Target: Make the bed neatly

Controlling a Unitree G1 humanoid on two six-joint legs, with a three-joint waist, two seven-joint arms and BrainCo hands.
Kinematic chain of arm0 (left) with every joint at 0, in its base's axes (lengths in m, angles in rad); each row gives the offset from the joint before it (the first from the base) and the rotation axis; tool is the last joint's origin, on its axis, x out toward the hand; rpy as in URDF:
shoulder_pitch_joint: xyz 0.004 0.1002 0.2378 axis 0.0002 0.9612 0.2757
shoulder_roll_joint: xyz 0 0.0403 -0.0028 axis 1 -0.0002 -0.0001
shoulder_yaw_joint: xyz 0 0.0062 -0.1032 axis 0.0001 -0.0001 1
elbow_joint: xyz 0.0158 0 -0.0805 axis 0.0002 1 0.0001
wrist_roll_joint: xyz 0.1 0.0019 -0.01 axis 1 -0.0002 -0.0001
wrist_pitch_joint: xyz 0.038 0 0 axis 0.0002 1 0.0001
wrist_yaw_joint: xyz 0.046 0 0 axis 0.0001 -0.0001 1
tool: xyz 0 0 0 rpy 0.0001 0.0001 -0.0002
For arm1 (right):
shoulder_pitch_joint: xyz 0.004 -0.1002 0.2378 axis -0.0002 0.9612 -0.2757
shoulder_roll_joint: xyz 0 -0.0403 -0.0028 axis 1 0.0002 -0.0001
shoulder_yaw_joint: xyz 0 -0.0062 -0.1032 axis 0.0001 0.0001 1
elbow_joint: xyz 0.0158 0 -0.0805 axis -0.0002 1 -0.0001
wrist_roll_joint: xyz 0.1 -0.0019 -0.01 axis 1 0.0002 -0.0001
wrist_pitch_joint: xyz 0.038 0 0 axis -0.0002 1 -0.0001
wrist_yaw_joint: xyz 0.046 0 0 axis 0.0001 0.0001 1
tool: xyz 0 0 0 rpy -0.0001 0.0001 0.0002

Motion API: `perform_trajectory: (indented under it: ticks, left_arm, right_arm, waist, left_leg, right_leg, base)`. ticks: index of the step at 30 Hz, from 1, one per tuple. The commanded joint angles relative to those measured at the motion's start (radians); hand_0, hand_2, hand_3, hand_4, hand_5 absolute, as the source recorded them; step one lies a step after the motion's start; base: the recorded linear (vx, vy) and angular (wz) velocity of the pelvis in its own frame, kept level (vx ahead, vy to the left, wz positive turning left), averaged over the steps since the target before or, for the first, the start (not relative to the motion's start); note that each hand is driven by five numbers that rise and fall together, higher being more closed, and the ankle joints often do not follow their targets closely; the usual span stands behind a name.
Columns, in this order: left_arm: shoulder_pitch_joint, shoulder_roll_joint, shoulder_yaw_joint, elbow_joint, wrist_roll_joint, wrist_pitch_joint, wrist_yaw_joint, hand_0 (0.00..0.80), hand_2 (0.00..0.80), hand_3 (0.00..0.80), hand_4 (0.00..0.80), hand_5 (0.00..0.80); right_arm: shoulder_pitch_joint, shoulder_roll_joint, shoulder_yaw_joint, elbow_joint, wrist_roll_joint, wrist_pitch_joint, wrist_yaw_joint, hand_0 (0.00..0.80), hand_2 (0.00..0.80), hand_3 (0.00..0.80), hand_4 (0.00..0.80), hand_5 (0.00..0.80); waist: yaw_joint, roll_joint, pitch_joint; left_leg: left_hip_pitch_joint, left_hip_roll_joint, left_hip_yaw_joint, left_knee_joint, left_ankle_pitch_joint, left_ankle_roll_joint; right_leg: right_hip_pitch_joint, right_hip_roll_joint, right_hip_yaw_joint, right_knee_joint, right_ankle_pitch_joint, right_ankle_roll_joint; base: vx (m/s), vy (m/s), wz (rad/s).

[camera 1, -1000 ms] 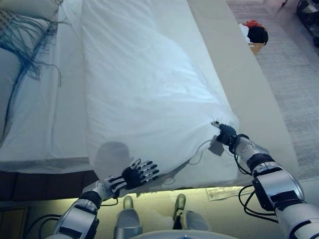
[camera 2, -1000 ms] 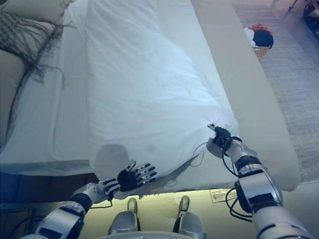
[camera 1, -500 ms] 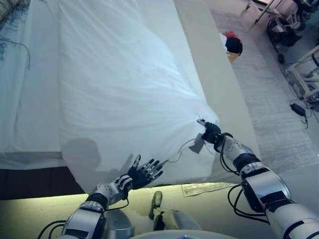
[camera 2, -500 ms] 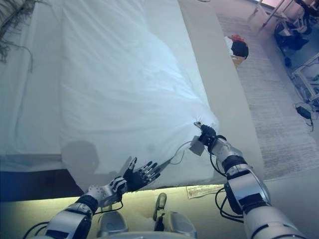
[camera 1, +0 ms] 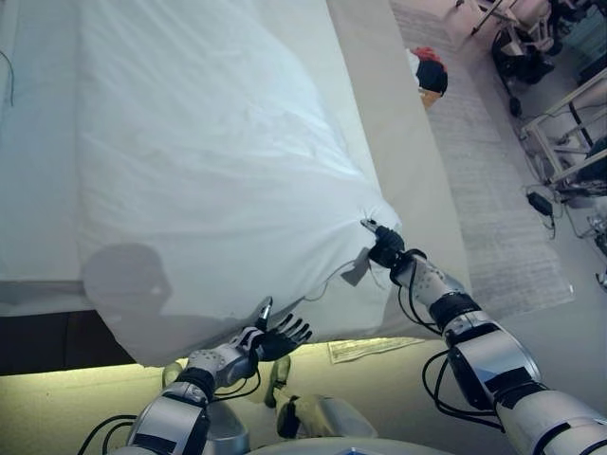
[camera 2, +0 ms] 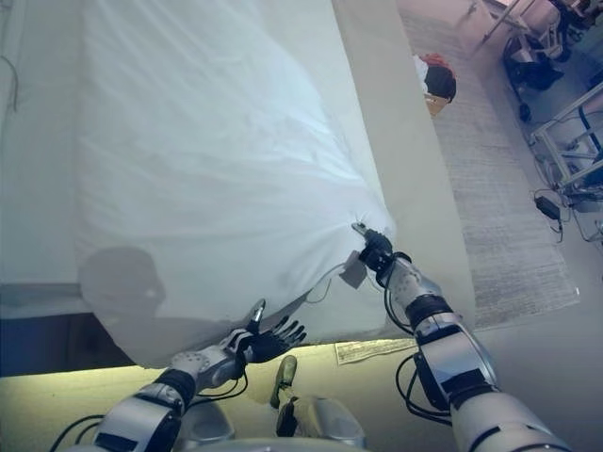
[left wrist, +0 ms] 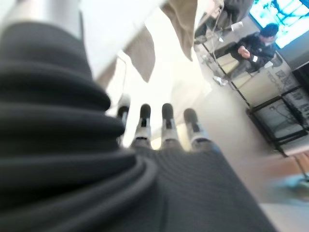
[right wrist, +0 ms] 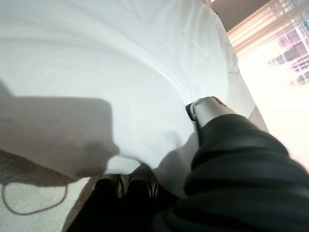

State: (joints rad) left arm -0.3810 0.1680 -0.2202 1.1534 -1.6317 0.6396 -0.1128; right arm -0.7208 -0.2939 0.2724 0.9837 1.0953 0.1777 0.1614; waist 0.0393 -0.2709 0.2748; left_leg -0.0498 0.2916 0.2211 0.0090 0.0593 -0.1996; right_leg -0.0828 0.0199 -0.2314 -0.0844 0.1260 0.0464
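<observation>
I saw the white duvet (camera 1: 209, 161) lying over the bed (camera 1: 403, 142), its near edge hanging over the near side. My right hand (camera 1: 386, 251) pinched the duvet's near right corner, thumb and fingers closed on the cloth. My left hand (camera 1: 273, 336) was spread open under the near edge, holding nothing

You had no legible text, number or sign in any view. The grey tag (camera 1: 355, 271) hanging at the white duvet (camera 1: 218, 180) corner and the printed sheet (camera 1: 365, 348) on the floor were too small to read.
</observation>
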Motion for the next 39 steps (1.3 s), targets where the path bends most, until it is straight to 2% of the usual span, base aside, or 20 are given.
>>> perform_trajectory:
  ticks: [1,10,18,20,29,34,39]
  left_arm:
    - [-0.085,-0.093,-0.079,0.011,-0.067,0.019,0.051,0.0,0.0,0.0,0.0,0.0]
    - [-0.113,-0.098,-0.123,-0.003,-0.127,-0.052,-0.004,0.0,0.0,0.0,0.0,0.0]
    - [-0.161,-0.109,-0.106,-0.064,-0.17,-0.203,-0.133,0.0,0.0,0.0,0.0,0.0]
    - [-0.174,-0.111,-0.099,-0.077,-0.194,-0.252,-0.158,0.0,0.0,0.0,0.0,0.0]
    - [-0.213,-0.118,-0.072,-0.131,-0.267,-0.367,-0.247,0.0,0.0,0.0,0.0,0.0]
    - [-0.221,-0.124,-0.071,-0.149,-0.256,-0.39,-0.248,0.0,0.0,0.0,0.0,0.0]
    - [-0.209,-0.148,-0.099,-0.168,-0.249,-0.432,-0.298,0.0,0.0,0.0,0.0,0.0]
  right_arm:
    - [-0.092,-0.09,-0.023,-0.114,0.088,-0.091,-0.009,0.8,0.8,0.8,0.8,0.8]
    - [-0.122,-0.113,-0.003,-0.142,0.095,-0.085,-0.022,0.8,0.8,0.8,0.8,0.8]
    - [-0.114,-0.121,-0.001,-0.138,0.077,-0.078,-0.007,0.8,0.8,0.8,0.8,0.8]
    - [-0.104,-0.118,-0.002,-0.129,0.076,-0.079,0.0,0.8,0.8,0.8,0.8,0.8]
    - [-0.071,-0.095,-0.008,-0.117,0.071,-0.09,0.01,0.8,0.8,0.8,0.8,0.8]
    - [-0.062,-0.081,-0.011,-0.123,0.075,-0.091,0.0,0.8,0.8,0.8,0.8,0.8]
    - [-0.056,-0.076,-0.018,-0.109,0.086,-0.084,0.001,0.8,0.8,0.8,0.8,0.8]
  waist:
    - [-0.009,0.012,0.043]
    - [-0.028,0.035,0.075]
    - [-0.041,0.055,0.089]
    - [-0.043,0.056,0.086]
    - [-0.045,0.048,0.081]
    - [-0.043,0.038,0.077]
    - [-0.041,0.037,0.066]
  left_leg:
    - [-0.073,0.042,-0.027,-0.015,0.049,0.026]
    - [-0.094,0.035,-0.032,-0.01,0.053,0.02]
    - [-0.09,0.033,-0.028,-0.002,0.046,0.016]
    - [-0.085,0.033,-0.028,-0.003,0.045,0.016]
    - [-0.071,0.034,-0.032,0.002,0.036,0.017]
    - [-0.065,0.035,-0.036,0.001,0.03,0.018]
    - [-0.052,0.028,-0.036,-0.011,0.028,0.023]
  right_leg:
    - [0.011,-0.084,-0.007,0.061,-0.03,0.069]
    - [-0.02,-0.095,0.0,0.071,-0.027,0.069]
    - [-0.027,-0.103,0.0,0.084,-0.035,0.071]
    - [-0.024,-0.103,-0.001,0.085,-0.036,0.073]
    - [-0.013,-0.105,-0.009,0.092,-0.042,0.077]
    - [-0.007,-0.103,-0.011,0.091,-0.043,0.081]
    - [0.005,-0.106,-0.013,0.082,-0.039,0.084]
  base:
    - [-0.036,-0.016,-0.02]
    - [-0.042,0.02,-0.01]
    - [-0.013,0.013,0.0]
    - [0.0,0.0,0.0]
    - [0.011,-0.006,0.0]
    - [0.011,-0.017,0.02]
    - [0.0,0.0,0.0]
